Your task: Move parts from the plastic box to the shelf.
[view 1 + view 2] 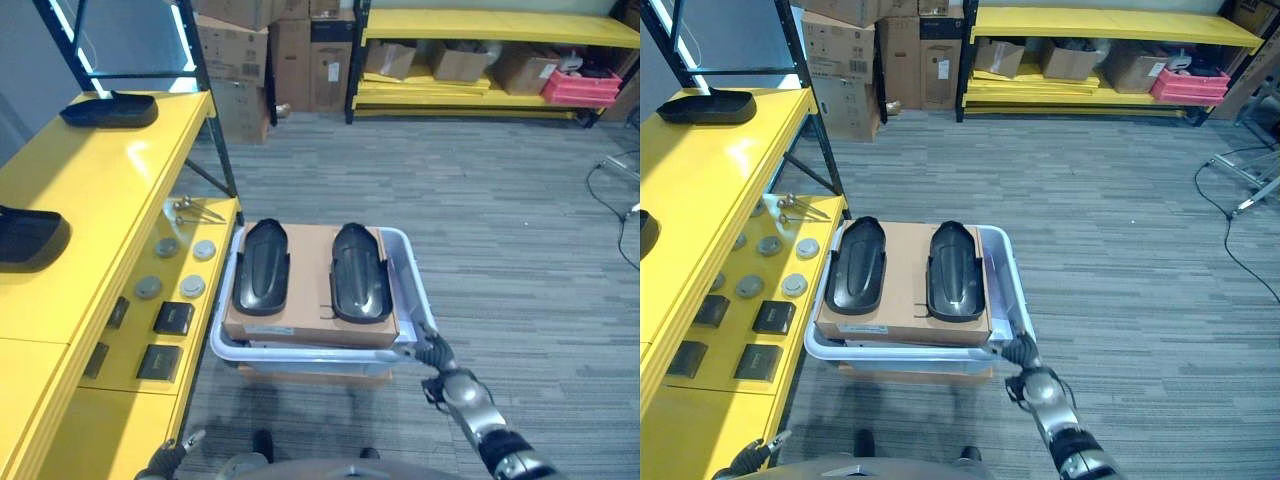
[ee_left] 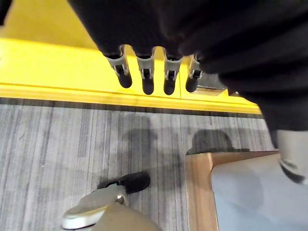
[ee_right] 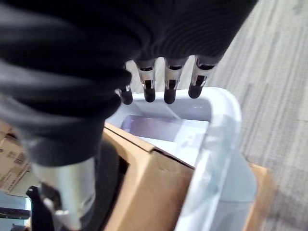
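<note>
A: Starting at the left, what is sitting on the yellow shelf?

B: Two black parts are lying on its top level, one at the far end and one nearer. The lower level is holding small round discs and dark square pieces. So I am judging that part of the job is looking done.

A: And the left hand?

B: It is hanging low beside the shelf front, above the floor, fingers straight and slightly apart, carrying nothing.

A: Moving to the middle, what is waiting?

B: The plastic box is standing on a cardboard box just beside the shelf, with another cardboard box resting in it. Two black parts, one on the left and one on the right, are lying side by side on the cardboard, so those two are looking left to move.

A: And on the right?

B: The right hand is hovering at the plastic box's near right corner, fingers extended and relaxed, gripping nothing. No part is being lifted yet.
</note>
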Robot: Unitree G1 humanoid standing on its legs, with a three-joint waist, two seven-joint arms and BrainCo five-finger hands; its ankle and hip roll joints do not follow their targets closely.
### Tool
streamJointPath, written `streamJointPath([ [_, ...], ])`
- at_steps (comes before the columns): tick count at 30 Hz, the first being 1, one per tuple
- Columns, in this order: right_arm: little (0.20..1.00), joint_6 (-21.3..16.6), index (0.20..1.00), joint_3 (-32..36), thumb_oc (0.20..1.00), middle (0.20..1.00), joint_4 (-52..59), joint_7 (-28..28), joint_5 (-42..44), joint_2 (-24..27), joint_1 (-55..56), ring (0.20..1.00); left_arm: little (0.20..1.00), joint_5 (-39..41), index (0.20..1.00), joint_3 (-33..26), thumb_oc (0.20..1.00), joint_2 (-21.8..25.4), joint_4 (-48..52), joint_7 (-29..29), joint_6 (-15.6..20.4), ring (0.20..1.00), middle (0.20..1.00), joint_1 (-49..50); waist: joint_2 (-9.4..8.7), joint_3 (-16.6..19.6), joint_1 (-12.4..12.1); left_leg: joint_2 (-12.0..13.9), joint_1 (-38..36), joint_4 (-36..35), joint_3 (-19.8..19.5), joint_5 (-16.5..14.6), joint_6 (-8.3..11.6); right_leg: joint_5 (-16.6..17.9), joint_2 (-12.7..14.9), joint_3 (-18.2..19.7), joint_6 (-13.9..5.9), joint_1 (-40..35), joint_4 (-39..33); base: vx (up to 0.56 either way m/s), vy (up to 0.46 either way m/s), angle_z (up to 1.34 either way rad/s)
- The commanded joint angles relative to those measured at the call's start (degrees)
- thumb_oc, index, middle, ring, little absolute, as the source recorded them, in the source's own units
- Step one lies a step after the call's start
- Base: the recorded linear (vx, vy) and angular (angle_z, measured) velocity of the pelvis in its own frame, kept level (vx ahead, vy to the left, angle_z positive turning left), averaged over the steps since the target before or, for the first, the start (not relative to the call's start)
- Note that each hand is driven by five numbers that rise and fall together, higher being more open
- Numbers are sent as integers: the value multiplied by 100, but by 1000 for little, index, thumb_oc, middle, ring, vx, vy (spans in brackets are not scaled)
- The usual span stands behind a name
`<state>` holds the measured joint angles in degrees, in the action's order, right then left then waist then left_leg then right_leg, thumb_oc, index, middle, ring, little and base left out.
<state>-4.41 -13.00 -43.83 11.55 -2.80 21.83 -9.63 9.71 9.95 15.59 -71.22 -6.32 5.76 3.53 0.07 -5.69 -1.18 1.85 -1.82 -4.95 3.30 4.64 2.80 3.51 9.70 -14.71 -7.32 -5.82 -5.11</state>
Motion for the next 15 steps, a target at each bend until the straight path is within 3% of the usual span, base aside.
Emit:
streamJointPath([
  [1,1000,-54,1000,-20,1000,1000,105,689,-370,424,-647,1000,1000,306,1000,348,1000,-317,169,-129,204,1000,1000,-245,125,-246,-227,324,-376,-5,-233,-725,32,-45,-48,-33,-111,458,11,-63,-8,-2],
  [8,1000,-16,1000,-118,1000,1000,125,1326,-497,591,-1802,1000,1000,83,1000,949,1000,-539,4,-138,159,1000,1000,-284,67,-581,-437,379,-1,-5,-450,-624,36,-46,-112,-77,-99,737,11,-66,-24,6],
  [14,1000,21,1000,-531,1000,1000,-1030,1442,-159,697,-3178,1000,1000,124,1000,1144,1000,-439,-110,-239,183,1000,1000,-434,60,-914,-655,410,573,-5,-691,-386,99,48,-133,-194,-89,1162,11,-134,-29,12],
  [15,1000,61,1000,-669,1000,1000,-1624,1460,9,686,-3627,1000,1000,169,1000,1262,1000,-409,-85,-273,210,1000,1000,-477,64,-1009,-724,425,792,-5,-787,-282,137,90,-136,-263,-88,1308,11,-69,-15,34],
])
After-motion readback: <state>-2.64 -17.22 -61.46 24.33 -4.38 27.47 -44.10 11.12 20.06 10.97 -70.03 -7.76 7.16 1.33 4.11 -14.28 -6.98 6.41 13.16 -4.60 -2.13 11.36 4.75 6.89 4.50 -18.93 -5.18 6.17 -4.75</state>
